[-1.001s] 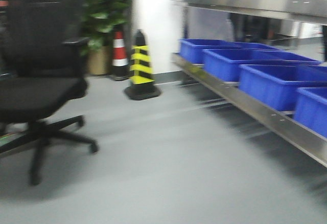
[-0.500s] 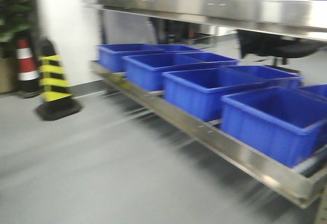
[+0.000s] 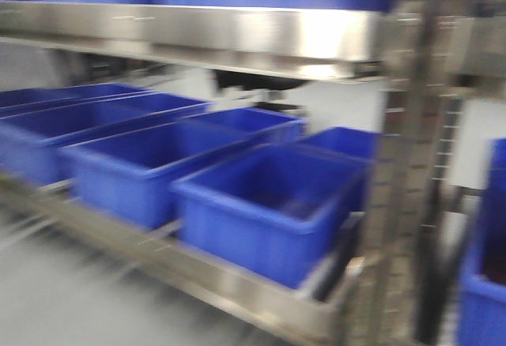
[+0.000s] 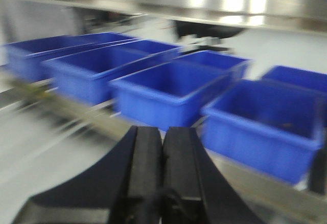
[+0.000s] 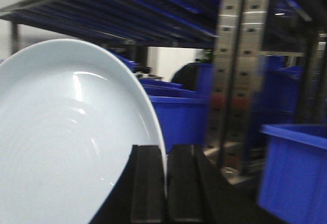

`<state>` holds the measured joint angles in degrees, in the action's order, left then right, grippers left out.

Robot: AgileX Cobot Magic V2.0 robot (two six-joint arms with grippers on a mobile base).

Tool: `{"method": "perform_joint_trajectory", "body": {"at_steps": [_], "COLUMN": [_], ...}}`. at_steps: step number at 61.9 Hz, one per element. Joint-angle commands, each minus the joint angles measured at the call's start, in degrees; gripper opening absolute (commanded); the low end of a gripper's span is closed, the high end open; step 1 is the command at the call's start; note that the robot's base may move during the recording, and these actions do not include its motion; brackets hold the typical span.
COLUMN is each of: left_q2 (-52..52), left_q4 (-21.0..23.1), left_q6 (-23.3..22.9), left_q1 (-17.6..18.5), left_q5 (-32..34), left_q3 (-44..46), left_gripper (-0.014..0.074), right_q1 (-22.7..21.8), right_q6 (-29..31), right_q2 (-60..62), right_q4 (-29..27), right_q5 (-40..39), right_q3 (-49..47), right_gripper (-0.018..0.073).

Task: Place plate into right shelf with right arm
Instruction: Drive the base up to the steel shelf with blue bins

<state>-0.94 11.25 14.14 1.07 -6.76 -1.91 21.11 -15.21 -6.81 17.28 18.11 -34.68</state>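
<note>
In the right wrist view the white plate (image 5: 61, 137) stands on edge and fills the left half. My right gripper (image 5: 165, 155) is shut on its rim. The steel shelf shows ahead, with a perforated upright (image 5: 231, 75) and blue bins behind it. In the front view the shelf's shiny upper ledge (image 3: 261, 34) runs across the top and an upright (image 3: 403, 204) stands at the right. My left gripper (image 4: 162, 137) is shut and empty, low in the left wrist view, facing the shelf's lower ledge (image 4: 255, 188).
Several blue plastic bins (image 3: 269, 212) sit in a row on the lower ledge (image 3: 205, 279). More blue bins show in the left wrist view (image 4: 168, 91) and to the right of the upright in the right wrist view (image 5: 296, 168). Grey floor (image 3: 55, 298) lies before the shelf.
The front view has swung right: the chair, the cones and the plant have left the frame, and the shelf with its bins and an upright now fills it.
</note>
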Motion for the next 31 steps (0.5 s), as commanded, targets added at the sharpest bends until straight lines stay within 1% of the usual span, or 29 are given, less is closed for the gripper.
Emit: {"method": "perform_joint_trajectory", "body": {"at_steps": [1, 31], "left_q2": [-0.7, -0.7], "left_q4": [0.2, 0.2], "left_q6": [-0.1, -0.1], "left_q1": [0.2, 0.2], "left_q5": [4.9, 4.9], "left_q3": [-0.3, -0.3], "left_gripper": [-0.0047, -0.0047], "right_q1": [-0.2, -0.2], "right_q6": [0.2, 0.2], "right_q2": [-1.1, -1.1], "right_q4": [1.1, 1.1], "right_q5": [-4.9, -4.9], "right_q3": [-1.7, -1.7], "right_gripper": [0.0054, 0.0054]}}
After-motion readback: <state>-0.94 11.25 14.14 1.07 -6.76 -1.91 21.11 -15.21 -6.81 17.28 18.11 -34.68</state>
